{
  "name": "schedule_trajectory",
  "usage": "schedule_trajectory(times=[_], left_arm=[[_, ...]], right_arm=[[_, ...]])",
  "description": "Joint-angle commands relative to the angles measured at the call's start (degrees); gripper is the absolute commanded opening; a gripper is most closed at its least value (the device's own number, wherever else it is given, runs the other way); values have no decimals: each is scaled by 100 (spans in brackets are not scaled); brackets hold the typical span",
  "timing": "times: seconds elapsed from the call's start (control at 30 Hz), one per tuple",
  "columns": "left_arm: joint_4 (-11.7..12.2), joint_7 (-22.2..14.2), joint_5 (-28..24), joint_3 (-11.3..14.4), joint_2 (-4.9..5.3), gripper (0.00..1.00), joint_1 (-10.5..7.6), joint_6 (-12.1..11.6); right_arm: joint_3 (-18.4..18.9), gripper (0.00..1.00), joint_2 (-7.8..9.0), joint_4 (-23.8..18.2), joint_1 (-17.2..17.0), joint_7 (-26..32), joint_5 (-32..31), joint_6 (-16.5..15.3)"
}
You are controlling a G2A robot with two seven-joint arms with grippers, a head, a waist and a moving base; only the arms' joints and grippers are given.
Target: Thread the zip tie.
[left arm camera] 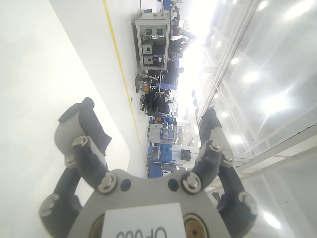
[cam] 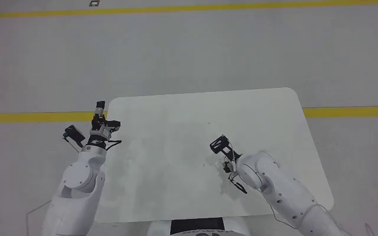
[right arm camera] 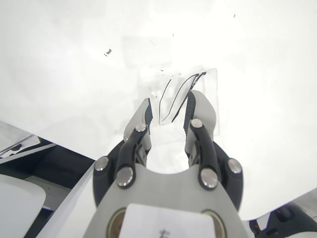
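Between the half-spread fingers (right arm camera: 190, 107) of the right tool (right arm camera: 169, 97), thin black zip tie (right arm camera: 180, 92) on the table (right arm camera: 74, 25).

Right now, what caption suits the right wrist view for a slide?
Right hand open above a clear packet of thin black strands on the white table.

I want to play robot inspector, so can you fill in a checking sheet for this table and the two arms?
surface: white table, faintly scuffed.
job's things: black zip tie lying in a clear wrapper on the table.
clutter: tiny dark specks.
end effectors: right end effector open, astride the zip tie; left end effector open, holding nothing, at the table's edge.
cables: black cable looped at the left wrist.
surroundings: grey floor, yellow lines; equipment rack far off.
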Motion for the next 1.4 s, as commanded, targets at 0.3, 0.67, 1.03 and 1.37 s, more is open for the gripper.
schedule_trajectory(times=[0.3,0.67,1.03,1.37], left_arm=[[0,0,0,0,0,100,0,0],[0,0,0,0,0,100,0,0],[0,0,0,0,0,100,0,0],[0,0,0,0,0,100,0,0]], right_arm=[[-30,25,-58,86,69,22,-1,-17],[-148,20,-134,319,134,85,-120,75],[-200,16,-191,440,155,140,-164,67],[-208,17,-245,585,185,144,-246,158]])
